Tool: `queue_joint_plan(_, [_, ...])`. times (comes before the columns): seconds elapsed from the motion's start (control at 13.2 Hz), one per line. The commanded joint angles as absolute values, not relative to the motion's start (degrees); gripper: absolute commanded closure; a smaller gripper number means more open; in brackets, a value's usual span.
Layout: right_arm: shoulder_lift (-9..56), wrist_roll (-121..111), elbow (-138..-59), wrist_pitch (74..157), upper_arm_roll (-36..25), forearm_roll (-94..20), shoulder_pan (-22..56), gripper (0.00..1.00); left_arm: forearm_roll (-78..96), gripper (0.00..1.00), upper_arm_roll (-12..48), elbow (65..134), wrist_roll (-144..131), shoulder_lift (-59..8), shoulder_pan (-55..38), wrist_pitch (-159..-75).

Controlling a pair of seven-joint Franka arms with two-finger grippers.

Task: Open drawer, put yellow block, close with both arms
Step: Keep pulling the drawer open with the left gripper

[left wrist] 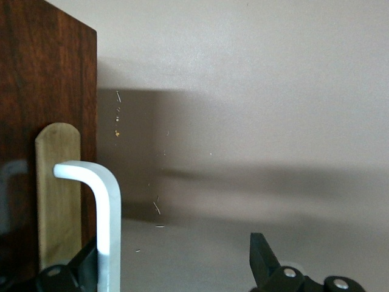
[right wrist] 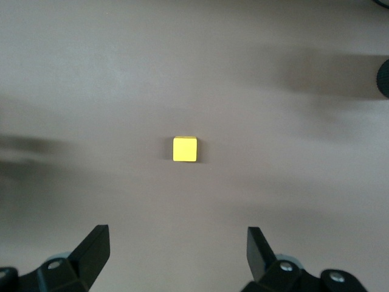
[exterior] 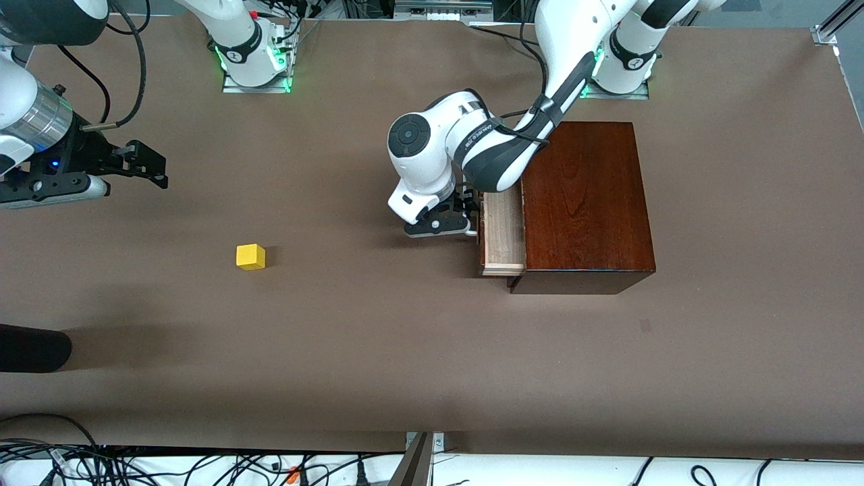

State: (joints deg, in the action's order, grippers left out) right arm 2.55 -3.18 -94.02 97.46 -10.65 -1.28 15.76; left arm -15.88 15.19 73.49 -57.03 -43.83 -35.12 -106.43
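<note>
The drawer [exterior: 503, 233] stands pulled a little way out of the reddish-brown box [exterior: 587, 202], its pale tray showing. My left gripper [exterior: 466, 219] is open at the drawer's front. In the left wrist view the white handle [left wrist: 106, 207] lies between the open fingers, close against one finger [left wrist: 82, 267], with my left gripper [left wrist: 173, 264] spread wide around it. The yellow block [exterior: 250, 257] sits on the table toward the right arm's end. My right gripper [exterior: 145, 165] is open and empty in the air. In the right wrist view the block [right wrist: 185, 149] lies ahead of my right gripper [right wrist: 177, 243].
A black rounded object [exterior: 30, 347] juts in at the right arm's end of the table, nearer the front camera than the block. Cables [exterior: 202, 466] and a metal post [exterior: 418, 459] run along the table's near edge.
</note>
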Motion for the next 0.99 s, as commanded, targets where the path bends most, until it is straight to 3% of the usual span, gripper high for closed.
queue_joint_plan(0.0, [3.2,-2.5,-92.5,96.3,-10.6,-0.5,15.6,0.0,-12.9,0.0,17.0,71.6,-60.0,-44.9,-35.3,-102.6])
queue_joint_plan(0.91, [3.2,-2.5,-92.5,96.3,-10.6,-0.5,15.6,0.0,-13.1,0.0,17.1,71.6,-57.3,-42.8,-33.8,-101.0])
